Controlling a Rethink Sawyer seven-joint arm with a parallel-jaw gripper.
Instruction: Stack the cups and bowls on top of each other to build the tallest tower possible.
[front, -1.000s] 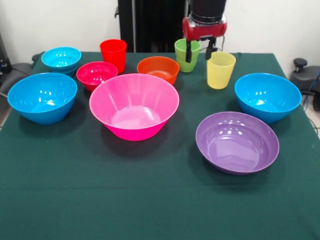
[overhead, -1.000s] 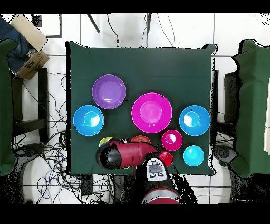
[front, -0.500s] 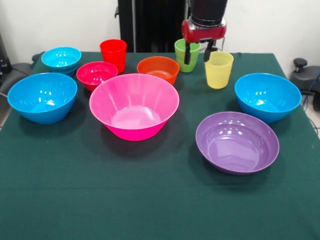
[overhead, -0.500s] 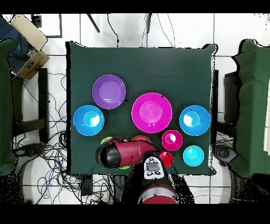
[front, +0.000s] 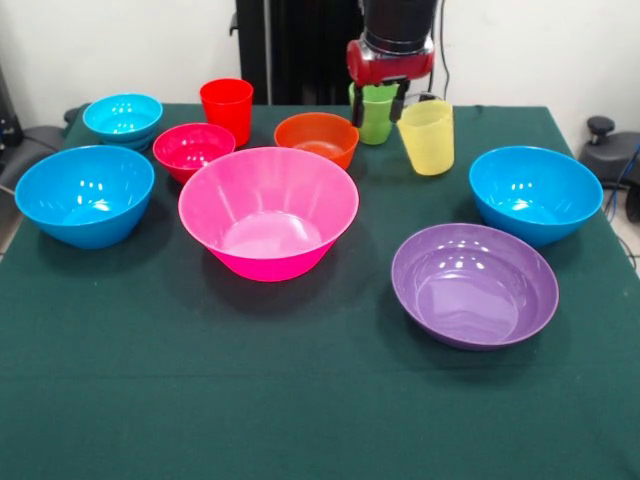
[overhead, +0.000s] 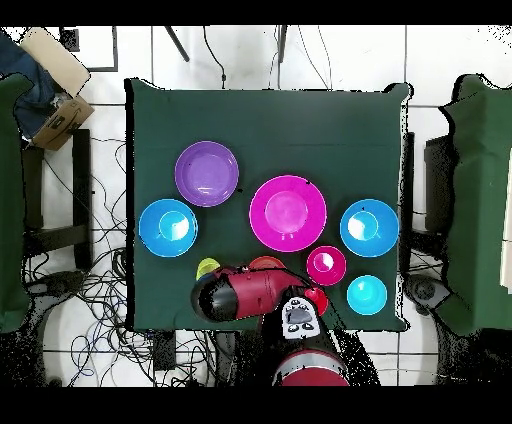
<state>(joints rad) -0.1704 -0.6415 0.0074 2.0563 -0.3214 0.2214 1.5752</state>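
Note:
My gripper (front: 378, 103) hangs open at the back of the table with its fingers in front of the green cup (front: 376, 120). The yellow cup (front: 427, 137) leans right beside one of the gripper's fingers. Further left stand the red cup (front: 227, 108), the orange bowl (front: 316, 138), the magenta-red bowl (front: 193, 148) and the cyan bowl (front: 122, 117). The big pink bowl (front: 268, 210) sits mid-table and holds nothing, flanked by two blue bowls (front: 84, 193) (front: 535, 192). The purple bowl (front: 474, 283) is nearest the front. In the overhead view the arm (overhead: 245, 292) hides the green cup.
Dark green cloth (front: 300, 400) covers the table, with open cloth in front of the pink and purple bowls. In the overhead view, cables and a cardboard box (overhead: 55, 115) lie on the floor beside the table.
The gripper has shifted left from between the green and yellow cups to in front of the green cup. The yellow cup has tipped left with it.

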